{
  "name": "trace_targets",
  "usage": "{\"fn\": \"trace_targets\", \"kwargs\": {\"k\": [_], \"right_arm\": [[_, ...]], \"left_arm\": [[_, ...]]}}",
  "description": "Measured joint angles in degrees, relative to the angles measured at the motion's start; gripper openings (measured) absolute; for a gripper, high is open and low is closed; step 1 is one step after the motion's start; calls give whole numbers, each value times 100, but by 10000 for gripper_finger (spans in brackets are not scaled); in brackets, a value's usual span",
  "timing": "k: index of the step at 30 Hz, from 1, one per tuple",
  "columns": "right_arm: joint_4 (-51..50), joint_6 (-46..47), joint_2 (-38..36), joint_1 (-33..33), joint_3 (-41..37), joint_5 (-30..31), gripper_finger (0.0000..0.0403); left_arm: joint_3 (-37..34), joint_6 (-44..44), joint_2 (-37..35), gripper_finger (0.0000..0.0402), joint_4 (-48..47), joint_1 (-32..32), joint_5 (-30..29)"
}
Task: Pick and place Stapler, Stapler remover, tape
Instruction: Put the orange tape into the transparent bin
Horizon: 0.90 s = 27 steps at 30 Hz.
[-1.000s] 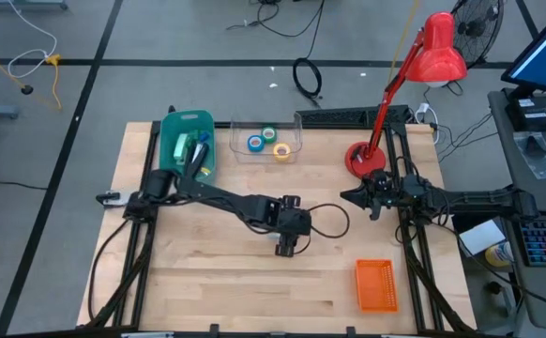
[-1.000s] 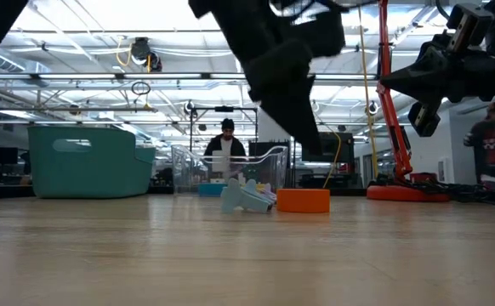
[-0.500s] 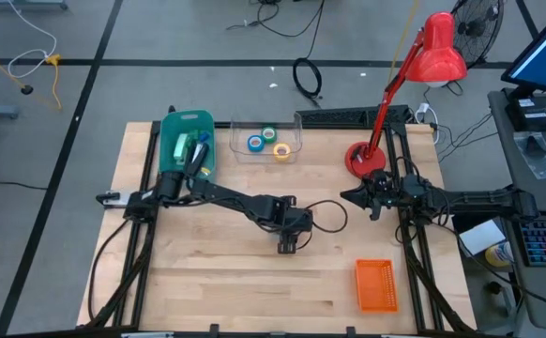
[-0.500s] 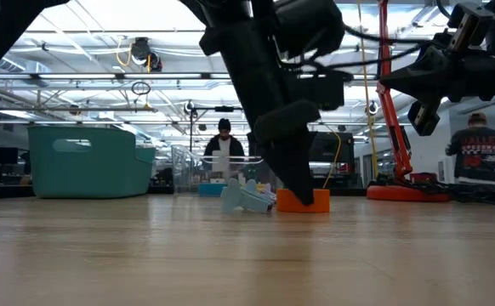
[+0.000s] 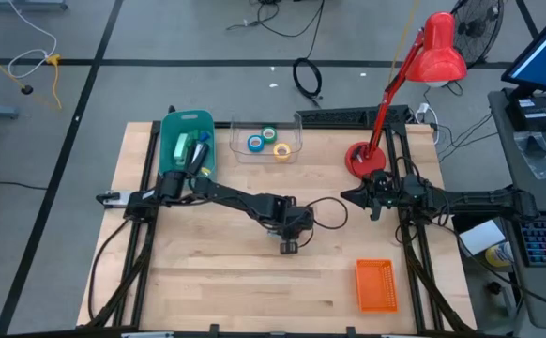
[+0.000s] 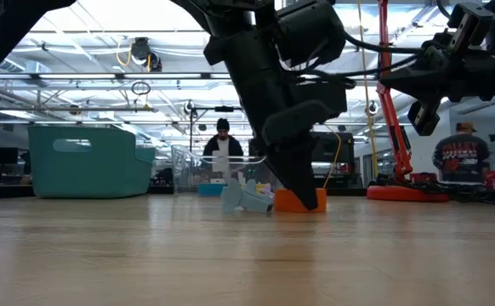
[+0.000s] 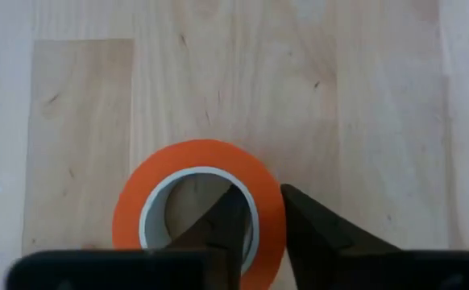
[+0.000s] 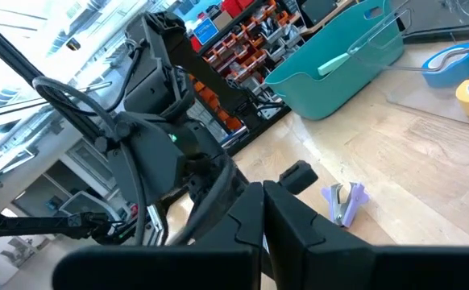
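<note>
Lower than a moment ago, the left gripper [image 7: 260, 229] has come down from above the wooden table [image 5: 207, 282] onto the orange tape roll with a pale core [image 7: 199, 211], and its jaws have narrowed; one finger stands inside the ring and the other outside, pinching the roll's wall between them; the roll lies flat on the table near its middle, and in the low view it shows as an orange band [image 6: 287, 201] at the foot of the arm; whether it has left the surface I cannot tell. Just beside it in the low view lies a small pale blue-and-lilac clawed staple remover [image 6: 246, 196], which the right wrist view also shows on the boards [image 8: 344, 201]. Blue, green and yellow tape rolls sit inside the clear plastic tray [image 5: 241, 131] at the table's far edge, next to the teal plastic bin [image 5: 172, 143]; an orange mesh basket [image 5: 376, 284] rests near the front right corner. The right gripper [image 5: 346, 198] hangs off the table at the right side by the red desk lamp [image 5: 437, 49], fingers pressed together on nothing.
</note>
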Motion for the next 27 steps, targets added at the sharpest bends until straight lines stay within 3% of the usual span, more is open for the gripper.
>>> {"fn": "trace_targets", "kwargs": {"k": [5, 11, 18, 27], "right_arm": [[0, 13, 1, -1, 0, 0, 4], [-11, 24, -2, 0, 0, -2, 4], [-13, 23, -2, 0, 0, 0, 4], [-2, 24, -2, -1, 0, 0, 4]], "left_arm": [[19, -105, 74, 45, -74, -36, -4], [-16, -47, -144, 44, -70, -17, 3], [96, -72, -1225, 43, 114, 155, -78], [96, -737, -2764, 43, 224, 413, -294]]}}
